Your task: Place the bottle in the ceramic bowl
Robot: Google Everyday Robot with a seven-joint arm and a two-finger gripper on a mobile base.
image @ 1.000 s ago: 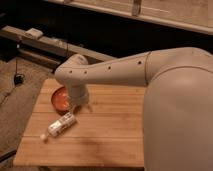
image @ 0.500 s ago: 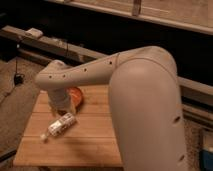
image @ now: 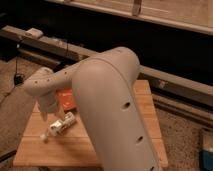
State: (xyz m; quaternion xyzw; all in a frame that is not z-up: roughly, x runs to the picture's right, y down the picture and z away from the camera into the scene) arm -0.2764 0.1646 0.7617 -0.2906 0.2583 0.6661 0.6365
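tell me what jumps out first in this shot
A bulky white robot arm fills the middle of the view, bending left over a wooden table. Its gripper hangs close over the left part of the table, right by a whitish bottle lying on its side. A glossy orange-red bowl sits just behind, partly hidden by the arm.

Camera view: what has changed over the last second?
The arm swung left, carrying the gripper from over the ceramic bowl down to just left of the bottle. Nothing was picked up. The bottle lies where it was on the table. The bowl hasn't moved, though the arm hides part of it.
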